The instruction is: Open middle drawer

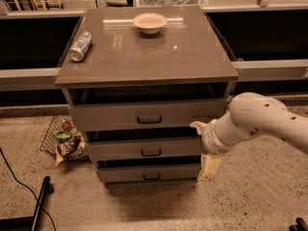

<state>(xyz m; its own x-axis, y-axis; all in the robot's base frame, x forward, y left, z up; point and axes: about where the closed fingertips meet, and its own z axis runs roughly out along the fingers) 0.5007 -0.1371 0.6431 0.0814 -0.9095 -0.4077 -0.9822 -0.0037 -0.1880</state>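
The middle drawer (144, 149) is the mid-sized grey-brown front of three stacked under the table top, with a small dark handle (151, 152) at its centre. A dark gap shows above its front. My gripper (203, 147) is at the right end of the middle drawer's front, to the right of the handle and apart from it. It looks open and empty, with one cream finger (197, 125) up by the top drawer's lower edge and the other finger (210, 167) down by the bottom drawer. The white arm (260, 119) reaches in from the right.
The top drawer (149, 115) and bottom drawer (150, 173) sit above and below. A cream bowl (150, 22) and a lying can (80, 45) rest on the table top (159, 57). A wire basket of snacks (64, 139) and a black cable (19, 177) are on the floor at left.
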